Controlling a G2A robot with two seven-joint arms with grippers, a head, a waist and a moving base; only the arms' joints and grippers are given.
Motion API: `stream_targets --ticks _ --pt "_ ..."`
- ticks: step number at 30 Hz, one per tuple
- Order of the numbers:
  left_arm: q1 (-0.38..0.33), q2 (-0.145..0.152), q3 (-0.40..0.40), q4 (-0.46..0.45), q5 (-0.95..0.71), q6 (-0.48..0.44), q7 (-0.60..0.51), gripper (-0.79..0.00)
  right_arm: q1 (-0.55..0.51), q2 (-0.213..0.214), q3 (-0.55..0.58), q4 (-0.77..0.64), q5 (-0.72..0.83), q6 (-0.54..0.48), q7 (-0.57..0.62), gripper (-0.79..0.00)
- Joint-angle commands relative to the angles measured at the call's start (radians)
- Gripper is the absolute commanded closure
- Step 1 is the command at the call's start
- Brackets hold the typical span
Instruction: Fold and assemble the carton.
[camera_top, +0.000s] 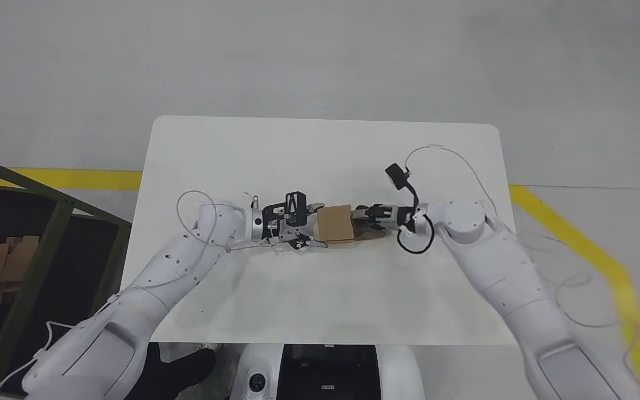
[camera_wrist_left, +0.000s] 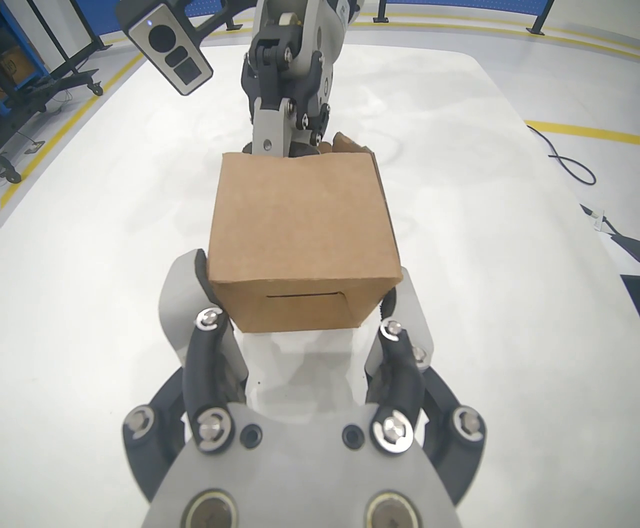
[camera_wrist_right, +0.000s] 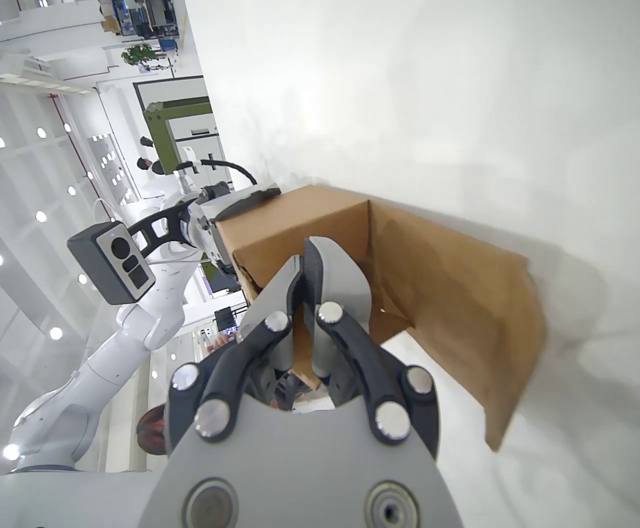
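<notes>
1. The carton (camera_top: 335, 223) has been raised into a box shape and lies on its side near the middle of the white bench (camera_top: 300, 150), held by the left arm.
2. The carton end facing the left pincer (camera_wrist_left: 300, 280) is seen closed, with a tuck tab (camera_wrist_left: 302, 295) seated in its slot. That part of the assembly is judged done.
3. The left pincer is clamped across this closed end, one pad pressed to each side of the carton.
4. The opposite end is open: a broad flap (camera_wrist_right: 465, 325) stands out from the carton's mouth and the hollow inside can be seen.
5. The right pincer (camera_wrist_right: 304, 260) is closed on nothing, its fingertips at that open end.
6. Left to do, as judged from this: the flaps at the open end are to be folded in and the last one tucked shut. Roughly half the task is taken as complete.
7. Around the carton the bench surface is smooth, matte and white, with rounded corners.
8. Beyond the bench on the carton's left-arm side, a yellow floor line (camera_top: 90, 180) and a dark green frame (camera_top: 50, 215) are seen on grey flooring.
</notes>
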Motion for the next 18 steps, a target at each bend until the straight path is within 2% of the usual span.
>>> stream_targets --ticks 1,7,11,14,18 --pt "0.000 0.000 0.000 0.000 0.000 0.000 0.001 -0.585 -0.017 0.014 0.031 -0.021 -0.022 0.015 -0.004 0.000" --pt "0.000 0.000 -0.001 -0.001 0.001 0.002 0.000 -0.576 -0.104 0.061 0.131 -0.165 -0.121 0.094 -0.013 0.000" --pt "0.001 0.000 -0.002 0.000 0.000 0.003 -0.001 -0.582 -0.164 0.085 0.162 -0.276 -0.199 0.175 0.046 0.000" --pt "0.001 0.000 -0.003 0.000 -0.001 0.003 -0.003 -0.579 -0.193 0.094 0.168 -0.337 -0.231 0.220 0.065 0.000" --pt "0.002 0.000 -0.002 -0.002 -0.001 0.004 -0.001 -0.576 -0.221 0.096 0.170 -0.358 -0.211 0.229 0.049 0.000"
